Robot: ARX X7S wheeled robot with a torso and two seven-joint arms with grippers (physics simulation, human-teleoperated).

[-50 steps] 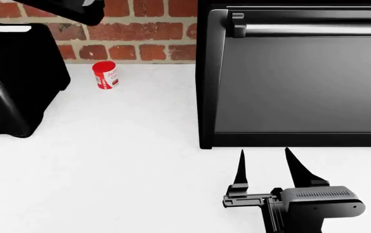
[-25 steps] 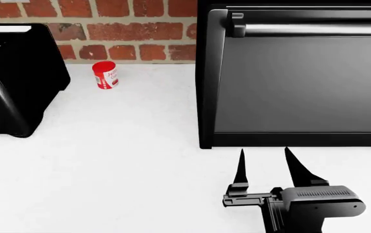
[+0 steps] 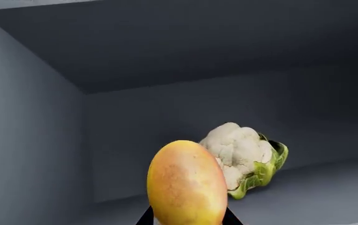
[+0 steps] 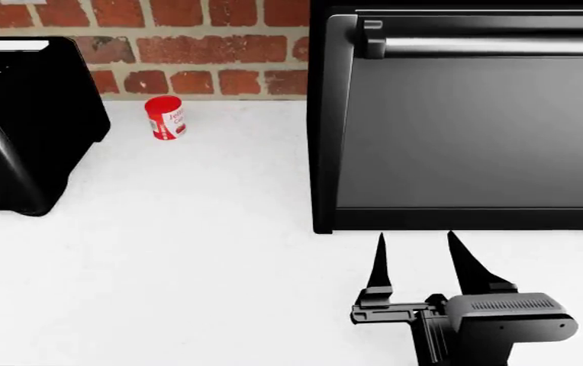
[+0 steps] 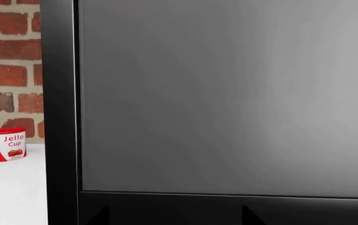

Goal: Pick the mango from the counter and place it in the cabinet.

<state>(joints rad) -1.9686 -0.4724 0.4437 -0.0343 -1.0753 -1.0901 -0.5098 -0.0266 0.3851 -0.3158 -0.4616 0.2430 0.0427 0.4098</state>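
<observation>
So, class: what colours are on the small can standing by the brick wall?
The can is red with a white label reading "Jello Cup"; right wrist view shows it best.

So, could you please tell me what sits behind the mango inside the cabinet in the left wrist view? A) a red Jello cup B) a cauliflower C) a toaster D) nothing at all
B: in the left wrist view the mango, held by the left tool, has a white cauliflower with green leaves behind it on the grey cabinet floor.
</observation>
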